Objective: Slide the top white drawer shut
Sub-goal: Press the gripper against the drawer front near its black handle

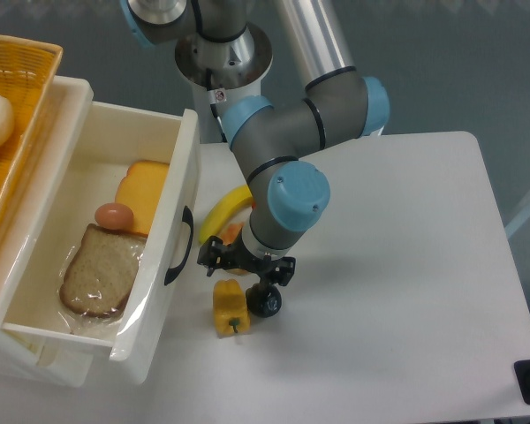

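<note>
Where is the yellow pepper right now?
The yellow pepper lies on the table just right of the top white drawer, touching the black ball, below the gripper.

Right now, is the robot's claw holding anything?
No. The gripper hangs empty above the table, beside the top white drawer, not touching its black handle.

Bright, even light from overhead. The white tabletop (406,265) shows only soft, faint shadows beneath the arm (287,190). A mild sheen lies on the metal tube; focus is sharp throughout.
</note>
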You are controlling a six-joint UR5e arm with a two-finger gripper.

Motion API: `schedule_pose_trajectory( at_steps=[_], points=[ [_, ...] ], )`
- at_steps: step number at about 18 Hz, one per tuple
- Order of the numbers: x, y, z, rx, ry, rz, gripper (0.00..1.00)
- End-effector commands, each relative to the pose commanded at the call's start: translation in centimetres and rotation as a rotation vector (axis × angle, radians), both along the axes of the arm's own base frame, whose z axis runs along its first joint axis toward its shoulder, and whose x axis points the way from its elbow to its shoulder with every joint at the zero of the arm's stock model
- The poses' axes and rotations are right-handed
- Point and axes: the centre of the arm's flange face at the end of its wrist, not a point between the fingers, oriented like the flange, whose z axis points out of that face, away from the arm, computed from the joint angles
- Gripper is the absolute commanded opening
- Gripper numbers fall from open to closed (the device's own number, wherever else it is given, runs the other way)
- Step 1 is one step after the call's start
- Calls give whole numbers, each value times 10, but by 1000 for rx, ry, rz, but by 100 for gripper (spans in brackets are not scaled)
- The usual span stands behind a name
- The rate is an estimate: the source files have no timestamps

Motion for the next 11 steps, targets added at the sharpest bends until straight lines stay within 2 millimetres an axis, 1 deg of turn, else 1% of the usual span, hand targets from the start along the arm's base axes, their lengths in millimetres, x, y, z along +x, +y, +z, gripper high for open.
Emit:
schedule_pose_trajectory(
  at_steps=[11],
  points=[
    [12, 8, 7, 11, 3, -22, 100]
  ],
)
